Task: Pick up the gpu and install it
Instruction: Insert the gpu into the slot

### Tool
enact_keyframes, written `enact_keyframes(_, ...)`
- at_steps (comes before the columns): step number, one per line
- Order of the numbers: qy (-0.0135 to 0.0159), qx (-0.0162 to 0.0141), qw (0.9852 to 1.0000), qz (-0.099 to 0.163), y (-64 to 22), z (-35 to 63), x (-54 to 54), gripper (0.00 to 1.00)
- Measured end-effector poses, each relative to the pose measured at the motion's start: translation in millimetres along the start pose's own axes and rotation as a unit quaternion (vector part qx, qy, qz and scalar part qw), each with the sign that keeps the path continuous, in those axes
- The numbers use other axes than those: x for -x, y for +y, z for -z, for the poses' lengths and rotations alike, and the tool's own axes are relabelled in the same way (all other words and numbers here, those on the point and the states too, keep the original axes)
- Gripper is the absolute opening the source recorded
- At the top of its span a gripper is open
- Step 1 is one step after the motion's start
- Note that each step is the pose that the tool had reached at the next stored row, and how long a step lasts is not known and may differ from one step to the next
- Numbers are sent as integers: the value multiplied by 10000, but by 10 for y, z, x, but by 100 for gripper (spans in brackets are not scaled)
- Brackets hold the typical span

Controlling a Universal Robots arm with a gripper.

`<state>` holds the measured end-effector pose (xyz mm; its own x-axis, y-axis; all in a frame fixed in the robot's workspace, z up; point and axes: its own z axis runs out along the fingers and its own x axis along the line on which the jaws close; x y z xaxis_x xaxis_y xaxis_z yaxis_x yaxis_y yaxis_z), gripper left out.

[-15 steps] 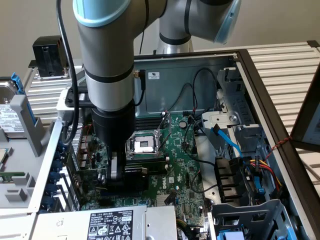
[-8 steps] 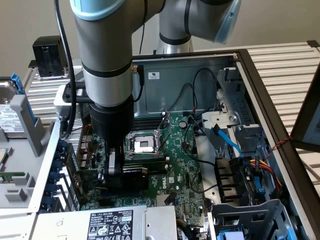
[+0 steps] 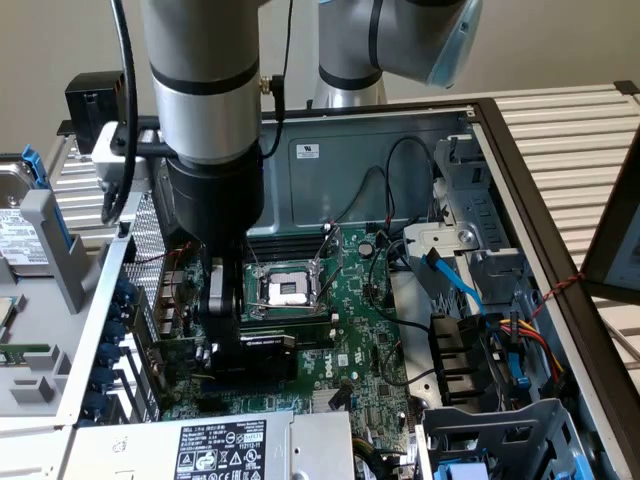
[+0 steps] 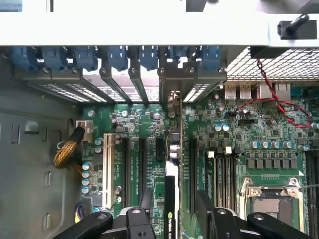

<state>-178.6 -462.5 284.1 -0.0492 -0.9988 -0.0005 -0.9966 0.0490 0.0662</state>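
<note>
Scene: an open desktop computer case (image 3: 520, 150) lying on its side, its green motherboard (image 3: 370, 330) facing up.
Arm: a silver and black robot arm (image 3: 205, 90) reaches down into the case on the exterior view's left, over the expansion slot area.
End effector (image 4: 172, 211): its black fingers (image 4: 144, 199) stand apart, one on each side of the gpu, and in the wrist view a gap shows between each finger and the card; it has hold of nothing.
Gpu (image 3: 265, 345): a thin card with a black shroud, standing on edge on the motherboard just beside the CPU socket, directly beneath the end effector. In the wrist view it (image 4: 170, 204) is seen edge-on, lined up along an expansion slot, its metal bracket reaching toward the rear slot openings.
CPU socket (image 3: 288, 288): open, with a silver frame, near the middle of the board.
Slot latches (image 4: 117, 57): a row of blue clips along the rear edge of the case.
Cables: blue, red and yellow wires (image 3: 500, 320) bundled by the drive cage on the exterior view's right.
Power supply (image 3: 215, 450): a grey box with a label, at the near edge of the case.
</note>
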Motion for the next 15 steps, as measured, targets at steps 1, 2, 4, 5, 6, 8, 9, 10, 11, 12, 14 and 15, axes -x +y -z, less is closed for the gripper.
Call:
enact_keyframes(1, 0, 0, 10000, -3, 4, 46, 0, 48)
enact_keyframes(2, -1, 0, 10000, -4, 7, 89, 0, 48)
enact_keyframes(4, -1, -1, 10000, -7, 15, 176, 0, 48)
enact_keyframes(5, 1, 0, 10000, -8, 19, 219, 0, 48)
enact_keyframes(6, 4, 0, 10000, -8, 22, 249, 0, 48)
enact_keyframes(8, 3, -9, 10000, -8, 24, 256, 0, 48)
enact_keyframes(9, 2, -9, 10000, -8, 24, 255, 0, 48)
enact_keyframes(10, 3, -9, 10000, -8, 24, 256, 0, 48)
enact_keyframes(11, 3, -9, 10000, -8, 24, 256, 0, 48)
enact_keyframes(12, 2, -9, 10000, -8, 24, 256, 0, 48)
enact_keyframes(14, 3, -9, 10000, -8, 24, 256, 0, 48)
enact_keyframes(15, 3, -8, 10000, -8, 24, 256, 0, 48)
